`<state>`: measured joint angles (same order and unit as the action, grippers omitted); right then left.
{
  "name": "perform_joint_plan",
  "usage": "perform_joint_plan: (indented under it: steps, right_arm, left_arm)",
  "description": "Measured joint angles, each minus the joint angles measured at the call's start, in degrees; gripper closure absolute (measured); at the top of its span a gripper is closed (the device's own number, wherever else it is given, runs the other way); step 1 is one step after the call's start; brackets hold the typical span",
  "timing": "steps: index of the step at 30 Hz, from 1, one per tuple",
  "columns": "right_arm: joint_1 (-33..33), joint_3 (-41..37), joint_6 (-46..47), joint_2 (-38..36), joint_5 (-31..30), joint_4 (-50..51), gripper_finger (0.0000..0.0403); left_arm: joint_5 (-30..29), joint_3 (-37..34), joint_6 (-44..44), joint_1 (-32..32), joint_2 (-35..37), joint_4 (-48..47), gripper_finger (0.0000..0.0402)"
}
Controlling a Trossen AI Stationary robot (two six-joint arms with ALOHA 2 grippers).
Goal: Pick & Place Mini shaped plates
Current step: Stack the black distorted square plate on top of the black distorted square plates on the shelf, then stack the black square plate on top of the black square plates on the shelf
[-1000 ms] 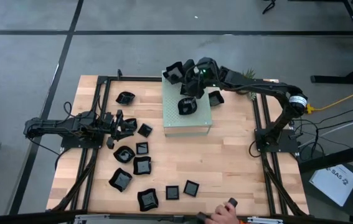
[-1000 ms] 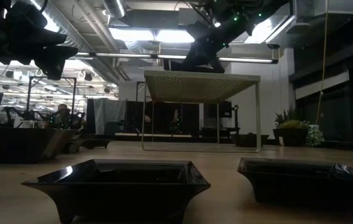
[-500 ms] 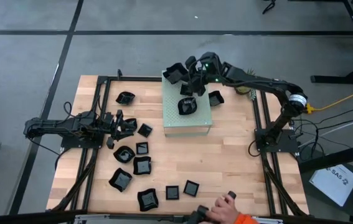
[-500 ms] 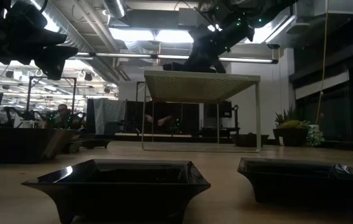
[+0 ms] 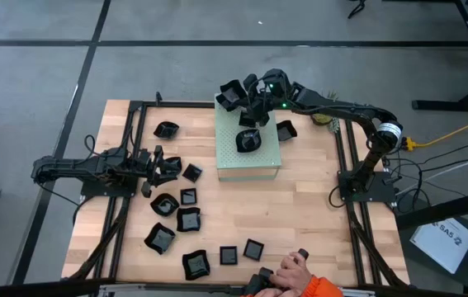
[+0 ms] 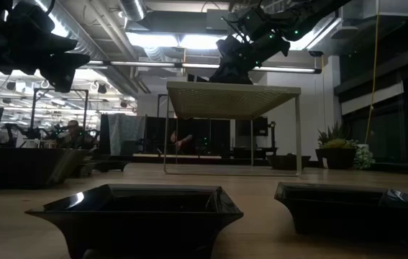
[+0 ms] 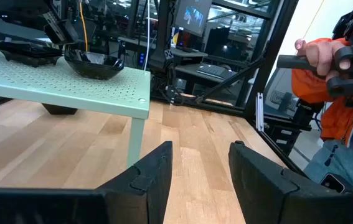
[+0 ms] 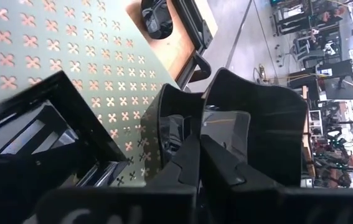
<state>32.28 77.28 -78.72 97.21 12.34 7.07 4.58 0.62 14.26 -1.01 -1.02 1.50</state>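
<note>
High view: the right gripper (image 5: 254,106) reaches over the far part of the pale green box (image 5: 248,161), which stands at the far middle of the wooden table (image 5: 300,206). Its fingers are clenched, with a small black plate (image 5: 252,117) at their tips, and a cluster of plates (image 5: 232,95) lies at the box's far left corner. One rounded plate (image 5: 249,140) lies on the box top and another plate (image 5: 286,129) on the table just right of the box. The left gripper (image 5: 161,165) is held well above the left side of the table, fingers spread, holding nothing. A loose group of plates (image 5: 188,219) is scattered across the near left of the table. A person's hand (image 5: 295,271) shows at the near edge.

Low view: two plates (image 6: 135,212) sit close in front, and the box stands behind them on thin legs, with the right gripper (image 6: 241,52) above its top.

Left wrist view: the spread fingers (image 7: 154,177) point along the table toward the box (image 7: 70,90), which carries a dark bowl-like plate (image 7: 94,62). A person in an orange sleeve (image 7: 332,93) stands beyond.

Right wrist view: the closed fingers (image 8: 188,162) pinch the upright rim of a black plate (image 8: 254,134) over the box's perforated top (image 8: 70,68).
</note>
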Motion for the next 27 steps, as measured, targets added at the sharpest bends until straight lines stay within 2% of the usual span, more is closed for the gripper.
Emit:
perform_joint_plan:
  steps: [9, 27]
  right_arm:
    - [0.48, 0.0, 0.44, 0.0, 2.85, 0.07, 0.0367]
    - [0.58, -0.02, 2.49, 1.04, 2.78, -1.14, 0.0365]
  left_arm:
    - [0.0, 0.01, 0.0, 0.02, 0.02, 0.0, 0.0249]
    - [0.0, 0.01, 0.0, 0.02, 0.0, 0.0, 0.0249]
